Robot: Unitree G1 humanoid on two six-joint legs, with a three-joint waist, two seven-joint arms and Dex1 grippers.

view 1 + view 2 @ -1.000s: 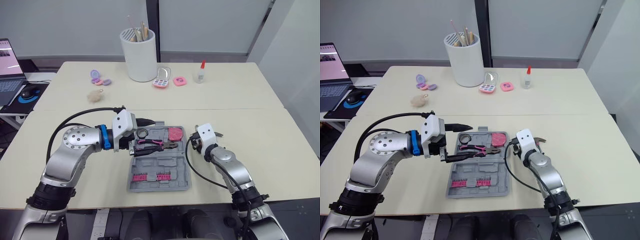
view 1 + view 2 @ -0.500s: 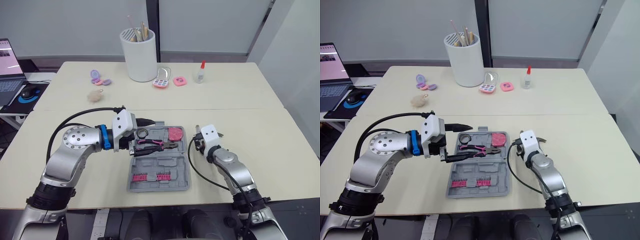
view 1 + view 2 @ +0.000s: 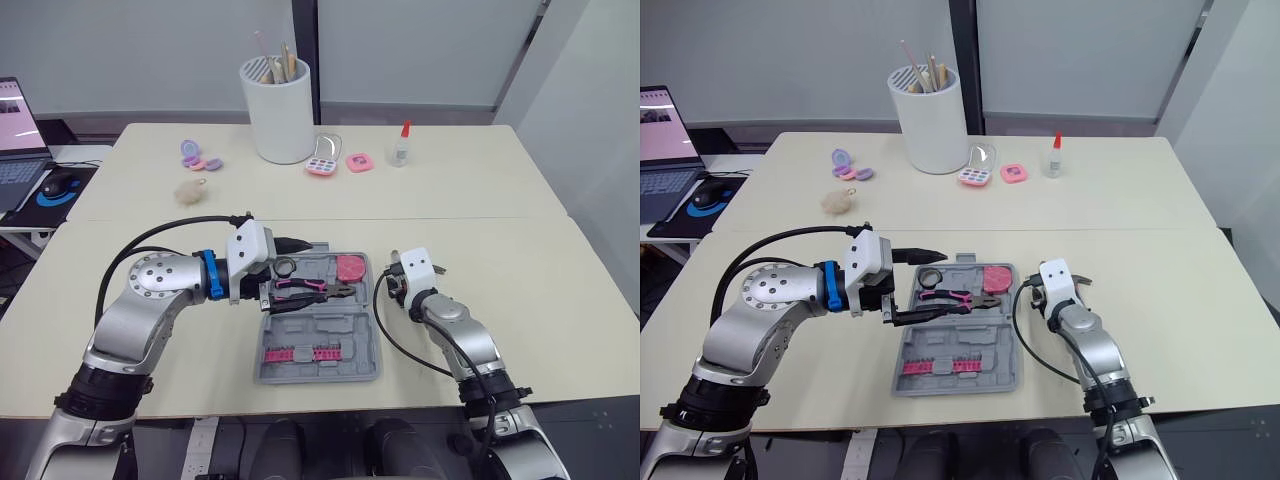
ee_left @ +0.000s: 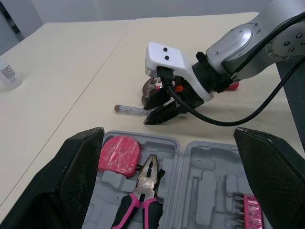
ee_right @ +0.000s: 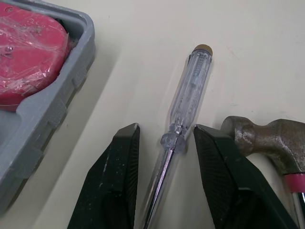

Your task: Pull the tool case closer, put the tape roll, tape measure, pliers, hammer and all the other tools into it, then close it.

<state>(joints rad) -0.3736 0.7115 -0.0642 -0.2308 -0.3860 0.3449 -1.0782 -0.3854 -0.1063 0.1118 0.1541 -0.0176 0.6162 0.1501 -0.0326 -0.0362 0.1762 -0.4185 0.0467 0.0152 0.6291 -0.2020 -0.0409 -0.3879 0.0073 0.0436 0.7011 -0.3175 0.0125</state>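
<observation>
since a second ago the right gripper [image 5: 166, 136] has been shifted only slightly beside the case, and the left gripper [image 4: 169, 143] has been kept where it was. the tool case [image 3: 330, 328] is laid open on the near part of the table [image 3: 560, 250], between the two arms. within it, the pliers [image 3: 310, 287] with pink handles are seated in the upper half, a pink plastic-wrapped tool [image 3: 350, 268] is set in the corner nearest the right gripper, a dark ring [image 3: 285, 267] is seen just beside the pliers, and a row of pink bits [image 3: 298, 354] is held in the lower half. just outside that corner, a clear-handled screwdriver [image 5: 188, 102] is laid flat on the table, with the hammer [image 5: 259, 136] head close beside it. the right gripper's fingers are spread apart on either side of the screwdriver shaft, not clamped on it. the left gripper is held over the case with its fingers wide apart and nothing between them. at the far side of the table, a white holder [image 3: 278, 112] of brushes and a glue bottle [image 3: 401, 146] are stood, and a laptop [image 3: 20, 130] is placed off to the left.
</observation>
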